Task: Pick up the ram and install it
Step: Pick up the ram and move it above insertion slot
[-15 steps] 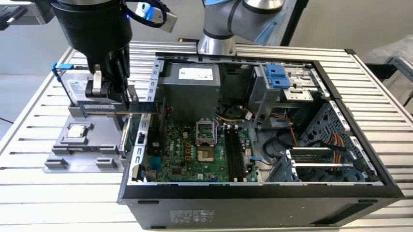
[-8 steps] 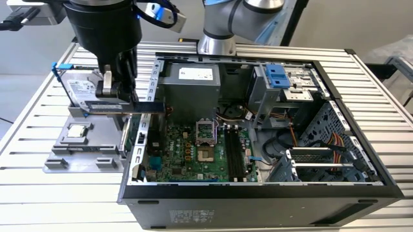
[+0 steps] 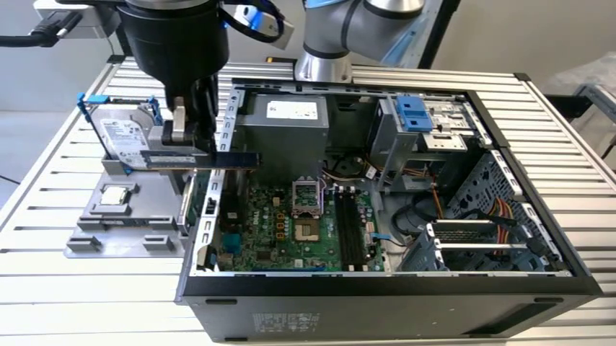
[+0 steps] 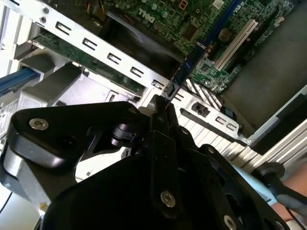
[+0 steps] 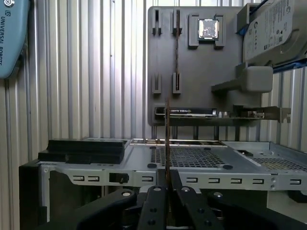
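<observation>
Status: ram (image 3: 239, 158) held in the air at the case wall

Exterior view, starting from its left. Grey parts tray (image 3: 135, 220) sits on the slatted worktop (image 3: 58, 303). In it:
- hard drive (image 3: 127, 137) in a blue frame, standing tilted at the far end
- square processor (image 3: 115, 194) lying flat in its recess, nearer the camera

The first wrist view shows a card with a metal bracket (image 5: 192, 112) standing on edge along the tray side next to the case.

Just right of the tray: gripper (image 3: 192, 148), jaws clamped on the ram. Ram is level, clear of both tray and case, and crosses above the case wall. One end is over the tray side, the other over the case interior. The first wrist view has the ram (image 5: 167, 139) edge-on. The second wrist view has the ram (image 4: 185, 69) as a blue strip with the motherboard beyond it.

Further right: open computer case (image 3: 385, 292), lying on its side. Inside it:
- grey power supply (image 3: 284, 130) at the back
- green motherboard (image 3: 274, 231) on the case floor, with long black memory slots (image 3: 351, 231)
- drive cage with blue tabs (image 3: 416, 115)
- coloured cables (image 3: 500, 213) at the exterior view's right
</observation>
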Motion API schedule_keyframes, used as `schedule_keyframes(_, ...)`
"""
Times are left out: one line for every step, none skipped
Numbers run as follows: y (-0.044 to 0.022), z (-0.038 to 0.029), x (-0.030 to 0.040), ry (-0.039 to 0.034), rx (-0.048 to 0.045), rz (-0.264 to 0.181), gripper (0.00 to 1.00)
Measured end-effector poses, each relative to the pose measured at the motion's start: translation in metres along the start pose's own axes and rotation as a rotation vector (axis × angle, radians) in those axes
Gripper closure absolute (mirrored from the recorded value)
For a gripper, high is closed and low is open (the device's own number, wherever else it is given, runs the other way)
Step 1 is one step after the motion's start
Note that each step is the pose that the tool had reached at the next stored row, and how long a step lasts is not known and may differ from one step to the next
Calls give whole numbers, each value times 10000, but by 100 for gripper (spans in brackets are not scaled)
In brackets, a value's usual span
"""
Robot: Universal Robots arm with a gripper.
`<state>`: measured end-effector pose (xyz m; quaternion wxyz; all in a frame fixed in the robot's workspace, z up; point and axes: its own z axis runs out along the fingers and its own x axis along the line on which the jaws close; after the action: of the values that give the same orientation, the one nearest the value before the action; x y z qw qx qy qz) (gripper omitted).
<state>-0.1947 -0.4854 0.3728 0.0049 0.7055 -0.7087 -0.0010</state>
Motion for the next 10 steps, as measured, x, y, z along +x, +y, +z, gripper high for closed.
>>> schedule_keyframes(-21, 0, 0, -1, -1, 0, 100)
schedule_keyframes(-42, 0, 0, -1, -1, 0, 100)
schedule_keyframes(-62, 0, 0, -1, -2, 0, 100)
schedule_keyframes(-83, -1, 0, 0, -3, 0, 100)
schedule_keyframes(-102, -1, 0, 0, -3, 0, 100)
schedule_keyframes(-120, -1, 0, 0, -4, 0, 100)
schedule_keyframes(-136, -1, 0, 0, -4, 0, 100)
schedule_keyframes(-151, -1, 0, 0, -4, 0, 100)
schedule_keyframes(-165, -1, -1, -1, -4, 0, 100)
schedule_keyframes(-177, -1, -1, -1, -4, 1, 100)
